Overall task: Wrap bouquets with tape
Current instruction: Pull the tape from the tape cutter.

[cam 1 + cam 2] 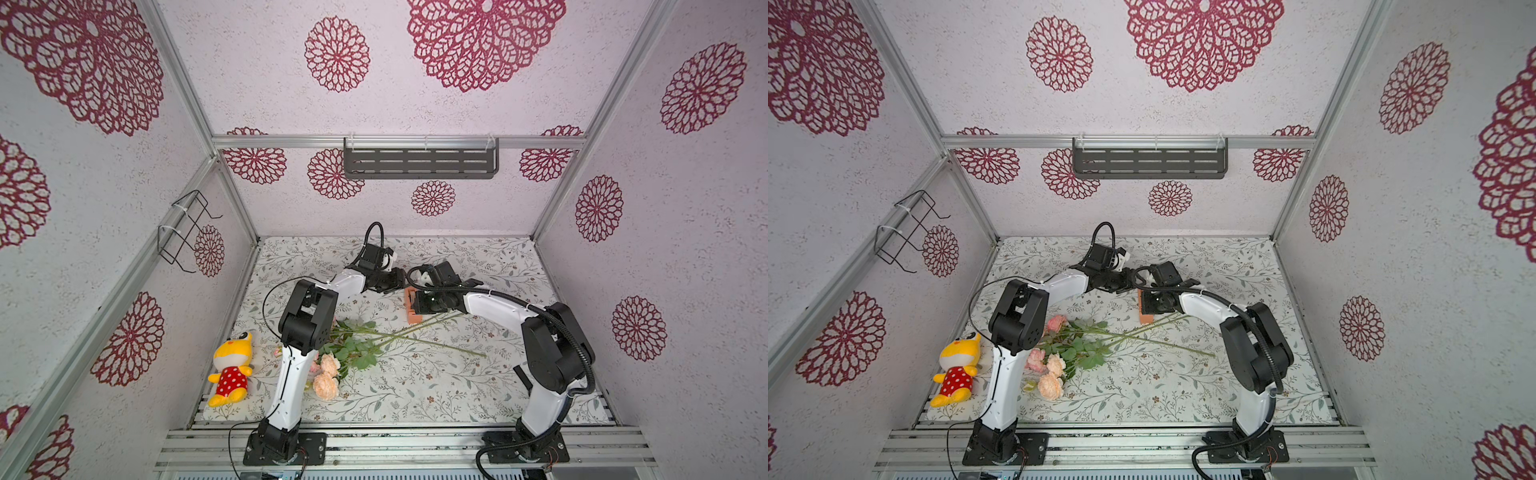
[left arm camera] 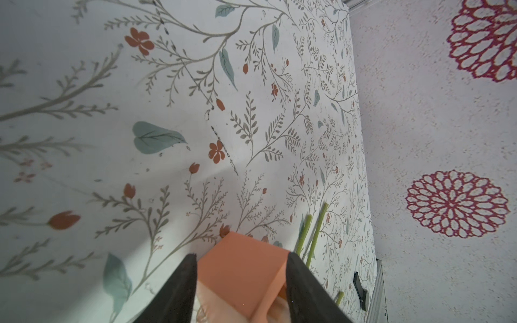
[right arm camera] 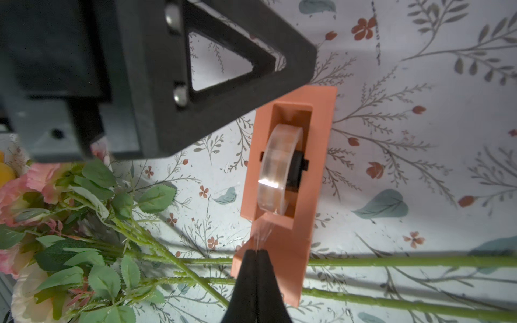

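Right tool (image 3: 256, 251): fingers shut tight on the free end of the tape (image 3: 261, 232), a thin clear strand running from the roll (image 3: 277, 167) down to the tips. Left tool (image 2: 241, 254): fingers pressed against both sides of the orange dispenser (image 3: 319, 156), seemingly bracing it on the surface (image 1: 436, 386).

Bouquets (image 1: 374, 336) lay loose across the middle of the surface, blooms near the left arm's base, stems passing the dispenser's near end. Could not tell whether the dispenser sat on them.

Risks, as judged:
- Strand was thin, and only the very tips pinched it, so a quick pull could slip it free or snap it.
- If the left hold was weak, the pull could tilt or drag the dispenser into the stems.
- Loose tape could catch leaves before reaching the stems.
- Both wrists were crowded together, so a knock seemed likely.

Views:
- Right wrist alone showed the roll, the strand and the closed tips. In both top views the wrists hid them.
- Left wrist alone showed finger contact on the dispenser's sides.
- Top views alone gave the bouquets' full lay and a plush toy (image 1: 230, 370) off by the left arm.
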